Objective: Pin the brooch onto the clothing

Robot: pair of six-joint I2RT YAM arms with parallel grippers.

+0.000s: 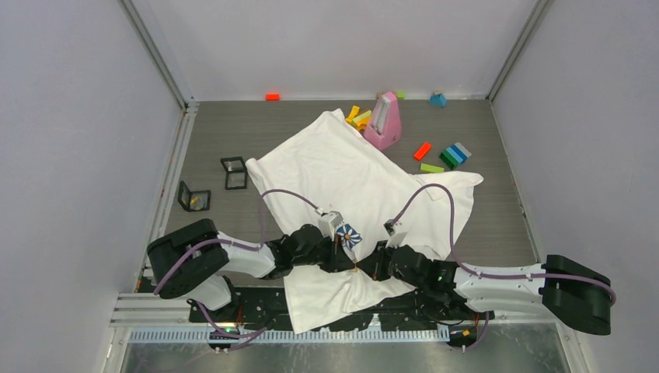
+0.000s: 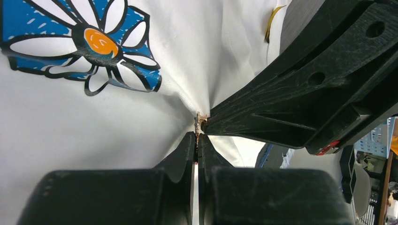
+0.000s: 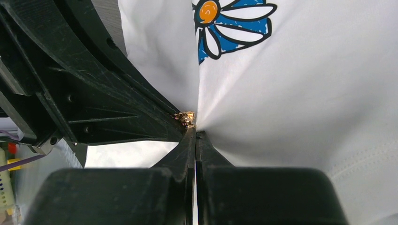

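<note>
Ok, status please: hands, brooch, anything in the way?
Left hand shut, right hand shut, tips meeting at brooch. Shirt puckered there; pinned or not, cannot tell. Blocks far off, nothing in the way.

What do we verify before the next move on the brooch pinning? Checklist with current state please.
1. Grip, left hand: shut, ok.
2. Grip, right hand: shut, ok.
3. brooch sits where both hands meet, against the T-shirt: ok.
4. Pin through the fabric: cannot tell, too small.
5. Clasp closed: cannot tell.
6. Fabric flat at the pin site: not ok, it puckers toward the brooch, beside the daisy print.
</note>
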